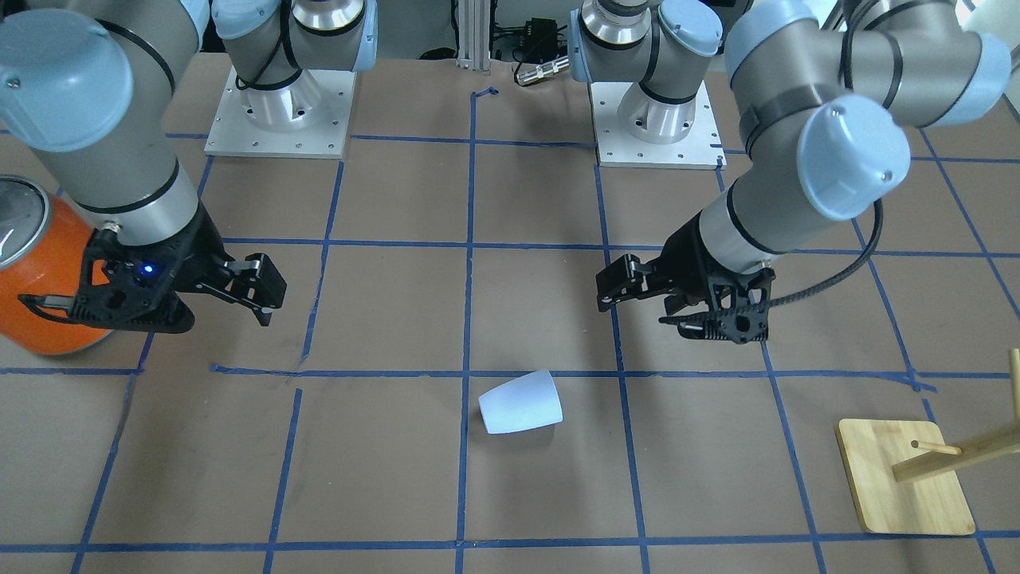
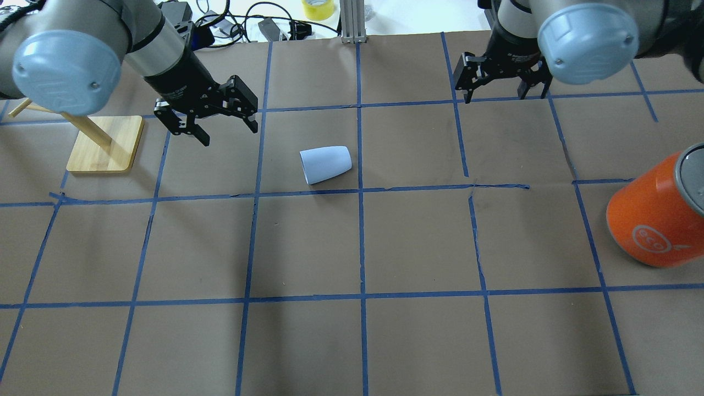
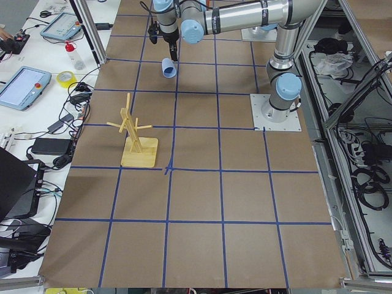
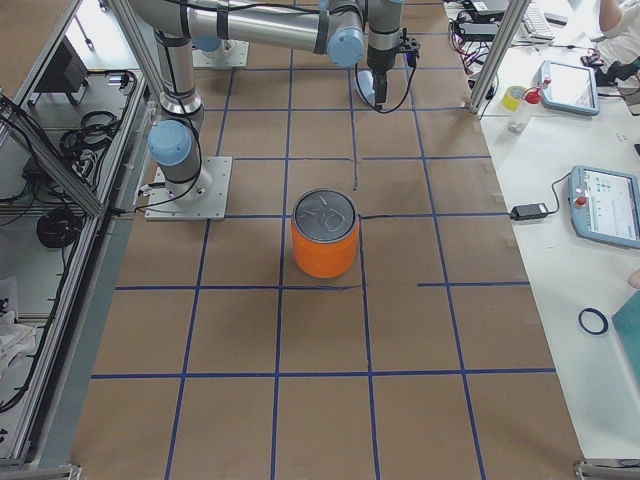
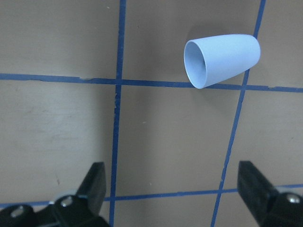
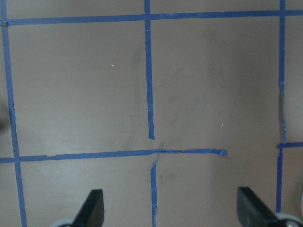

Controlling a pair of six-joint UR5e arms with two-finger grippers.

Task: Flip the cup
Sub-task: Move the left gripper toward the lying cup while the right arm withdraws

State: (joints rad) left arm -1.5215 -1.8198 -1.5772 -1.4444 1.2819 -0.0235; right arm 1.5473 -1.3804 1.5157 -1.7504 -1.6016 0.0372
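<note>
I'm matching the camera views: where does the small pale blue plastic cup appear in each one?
Front-facing: small pale blue plastic cup, lower centre, on its side.
Overhead: upper centre.
Exterior left: near top, left of centre.
Exterior right: cannot tell.
Left wrist: upper right.
Right wrist: not in it.
Shared landmark: blue tape crossing beside it.

Robotics lab, brown-papered worktop [image 3: 196,245] gridded with blue tape [image 2: 363,297], two industrial arms [image 3: 245,15] bolted to metal base plates [image 1: 279,119] at top of the front view, teach pendants [image 3: 24,86] at left edge of the side view, cable bundles [image 3: 367,177] at right.
</note>
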